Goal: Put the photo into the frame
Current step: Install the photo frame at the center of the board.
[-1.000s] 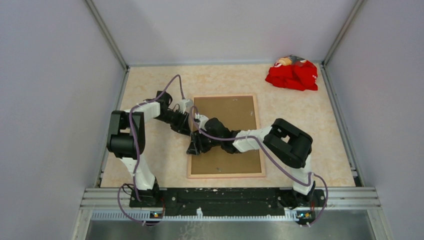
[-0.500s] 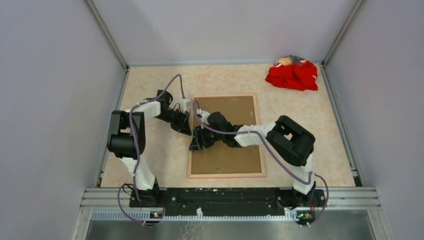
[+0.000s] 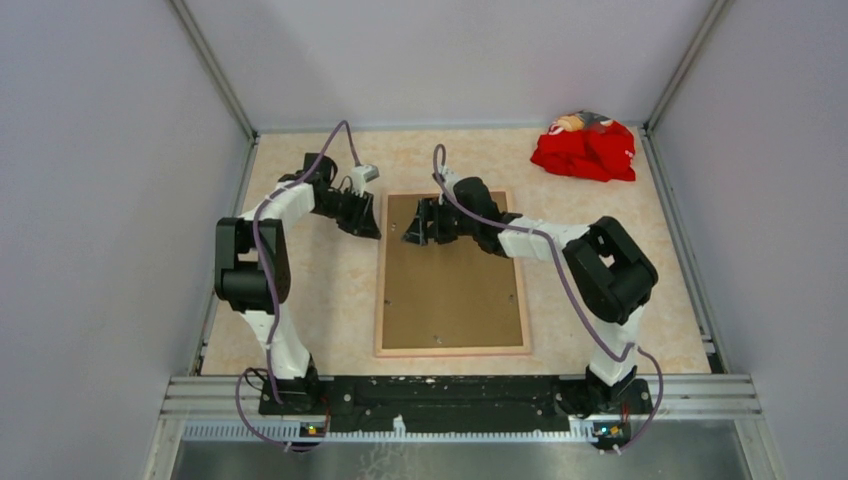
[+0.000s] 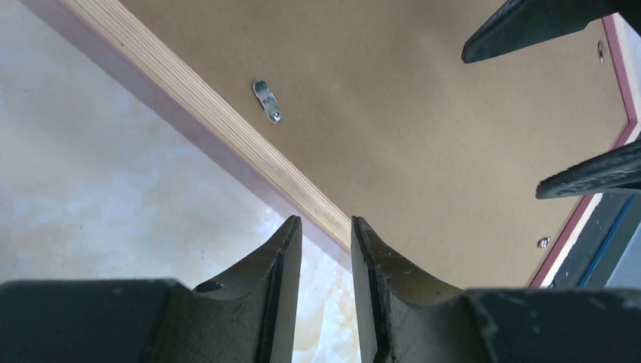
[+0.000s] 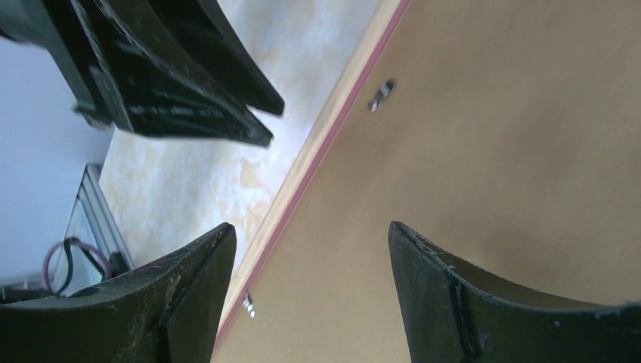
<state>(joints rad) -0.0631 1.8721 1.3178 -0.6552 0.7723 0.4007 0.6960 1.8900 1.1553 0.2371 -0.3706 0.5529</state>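
A lab robot cell. Plain grey panels wall the marbled table on three sides; an aluminium rail edges its front.

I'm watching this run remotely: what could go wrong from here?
The left claw and right claw both hover by the far-left corner of the frame, close together; they could collide. The left claw's nearly closed tips sit right by the frame's edge and might knock it, shifting the backing board beside its metal clip.
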